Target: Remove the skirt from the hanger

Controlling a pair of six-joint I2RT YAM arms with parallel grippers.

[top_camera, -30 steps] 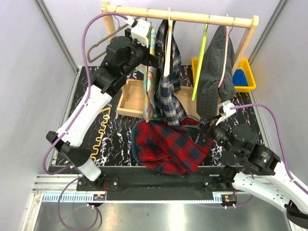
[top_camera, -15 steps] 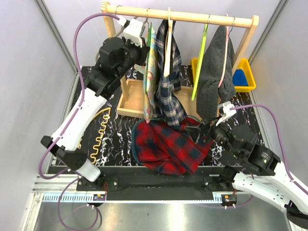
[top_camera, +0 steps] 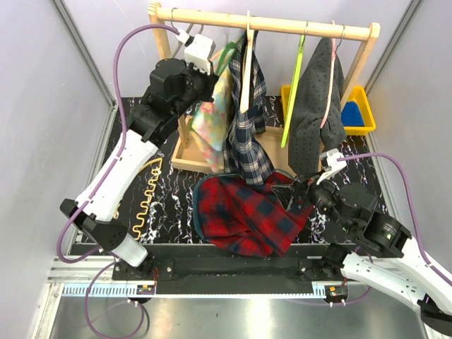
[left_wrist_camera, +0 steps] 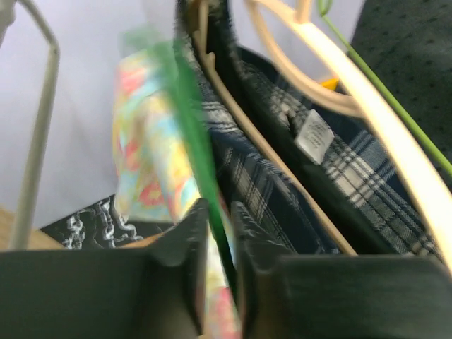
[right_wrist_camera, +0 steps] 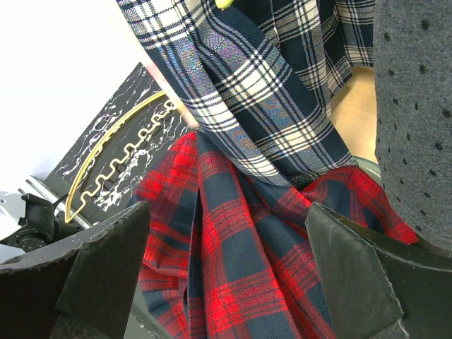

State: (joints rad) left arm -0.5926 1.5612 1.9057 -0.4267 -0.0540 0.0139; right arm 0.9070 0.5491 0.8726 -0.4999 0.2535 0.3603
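Observation:
The skirt (top_camera: 210,131) is pastel floral cloth hanging from a green hanger (top_camera: 227,53) at the left end of the wooden rail (top_camera: 268,25). My left gripper (top_camera: 216,78) is up at the rail, shut on the green hanger. In the left wrist view the hanger's green bar (left_wrist_camera: 191,127) runs between my left gripper's (left_wrist_camera: 220,233) closed jaws, with the skirt (left_wrist_camera: 145,162) draped just behind. My right gripper (top_camera: 311,187) hovers low over a red plaid garment (right_wrist_camera: 240,261), open and holding nothing.
On the rail also hang a navy plaid garment (top_camera: 247,134) on a wooden hanger, a bare lime hanger (top_camera: 293,92) and a grey dotted garment (top_camera: 318,106). A wooden tray (top_camera: 191,148) sits under them, a yellow bin (top_camera: 364,116) at back right, a gold wavy hanger (top_camera: 147,194) on the table.
My left gripper has closed on the green hanger and drawn back to the left. The skirt, which hung straight, now swings out to the left and bunches. The right arm has not moved.

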